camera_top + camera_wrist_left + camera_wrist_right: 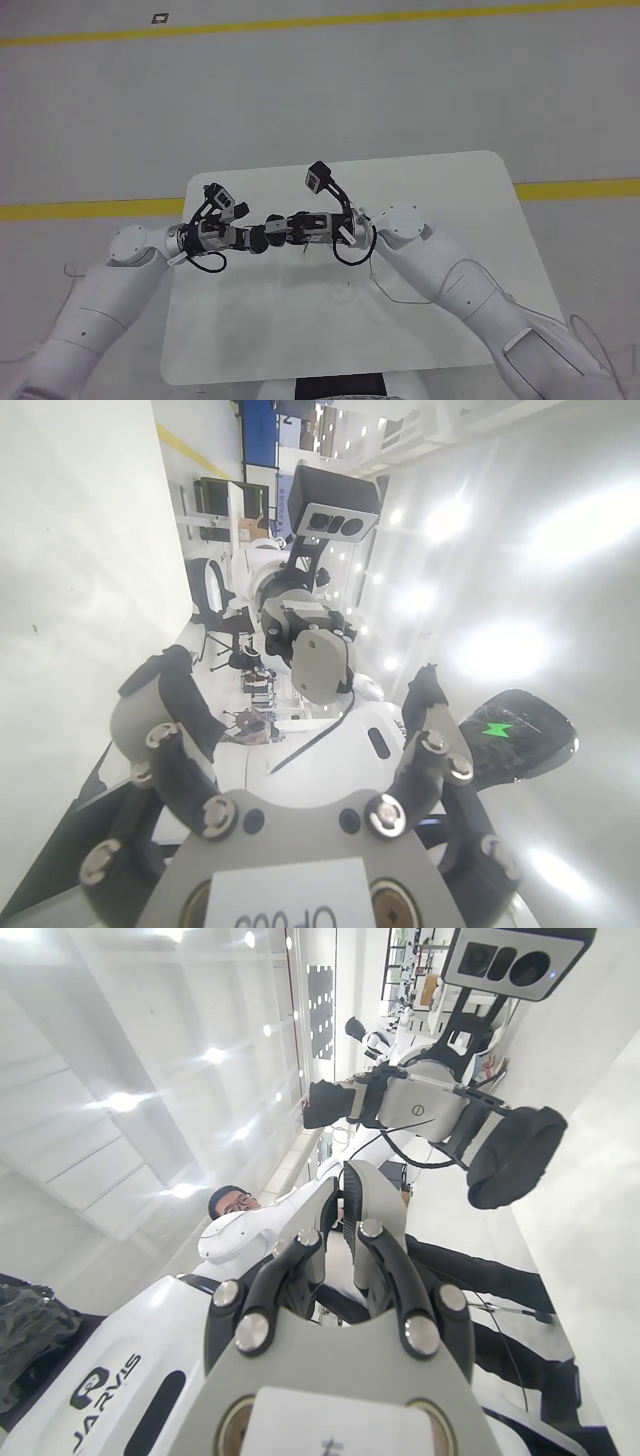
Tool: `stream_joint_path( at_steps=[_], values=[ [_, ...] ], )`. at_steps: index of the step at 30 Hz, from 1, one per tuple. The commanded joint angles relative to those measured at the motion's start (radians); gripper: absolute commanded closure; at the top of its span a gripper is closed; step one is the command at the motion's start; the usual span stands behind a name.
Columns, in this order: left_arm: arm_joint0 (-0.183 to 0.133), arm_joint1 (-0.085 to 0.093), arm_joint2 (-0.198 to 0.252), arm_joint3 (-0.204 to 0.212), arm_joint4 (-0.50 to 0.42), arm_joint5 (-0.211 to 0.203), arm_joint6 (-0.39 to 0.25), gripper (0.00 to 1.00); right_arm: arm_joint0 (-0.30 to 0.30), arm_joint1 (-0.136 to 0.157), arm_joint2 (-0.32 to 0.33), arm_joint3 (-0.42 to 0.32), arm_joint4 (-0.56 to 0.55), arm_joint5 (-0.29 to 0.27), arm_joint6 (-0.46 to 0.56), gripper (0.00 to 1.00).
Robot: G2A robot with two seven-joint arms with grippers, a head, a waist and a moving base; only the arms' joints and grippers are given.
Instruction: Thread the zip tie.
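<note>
Left gripper [295, 680] jaws apart, right gripper [342, 1183] jaws closed

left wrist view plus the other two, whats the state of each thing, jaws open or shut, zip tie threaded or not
left gripper, jaws wide open, nothing between them
right gripper, jaws shut, apparently on the zip tie
zip tie, thin dark strip hanging from the right gripper, pointed end free, not threaded
</note>
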Motion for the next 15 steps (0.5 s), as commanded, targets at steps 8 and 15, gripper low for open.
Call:
stream_joint_path(
  at_steps=[8, 15],
  values=[
    [0.015, -0.004, -0.02, -0.004, 0.006, -0.005, -0.019, 0.55, 0.021, -0.009, -0.019, 0.027, -0.086, 0.079, 0.006, 1.0],
    [0.019, -0.007, -0.036, 0.002, 0.01, -0.003, -0.031, 0.64, 0.027, -0.009, -0.005, 0.028, -0.115, 0.105, 0.009, 1.0]
  ],
)
